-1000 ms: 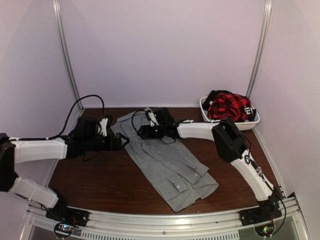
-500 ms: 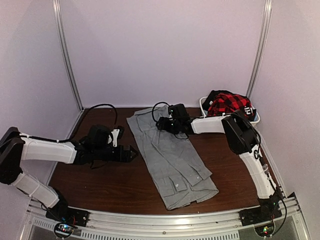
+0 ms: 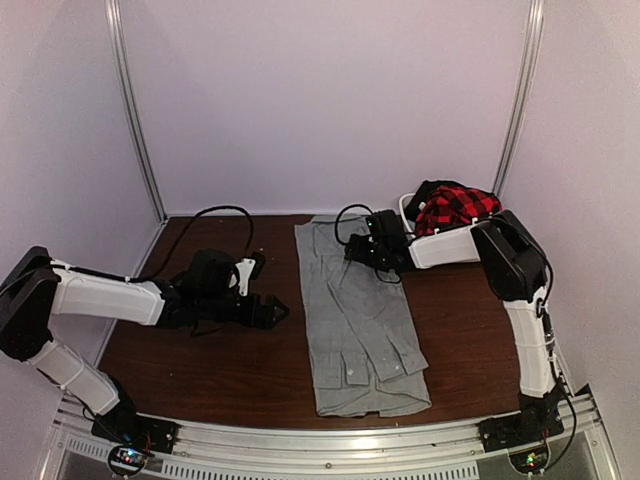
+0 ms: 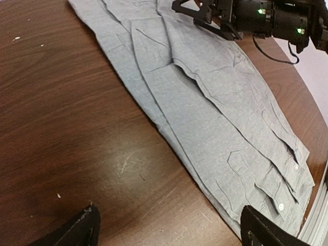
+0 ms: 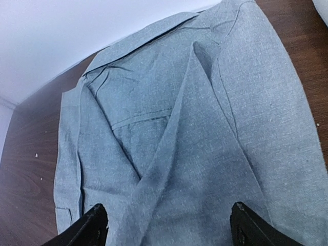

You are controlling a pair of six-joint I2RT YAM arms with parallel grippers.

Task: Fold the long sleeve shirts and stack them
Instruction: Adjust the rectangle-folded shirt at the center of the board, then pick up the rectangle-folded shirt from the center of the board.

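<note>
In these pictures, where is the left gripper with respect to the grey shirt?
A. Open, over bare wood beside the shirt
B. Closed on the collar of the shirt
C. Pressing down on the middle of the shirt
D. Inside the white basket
A: the left gripper is open over the table, just left of the grey shirt, and it holds nothing.

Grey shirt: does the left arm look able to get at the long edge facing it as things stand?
Probably yes. The left gripper hangs open, low over the bare table just beside the grey shirt, with nothing between them. The right gripper is over the shirt's far end, clear of that edge.
</note>
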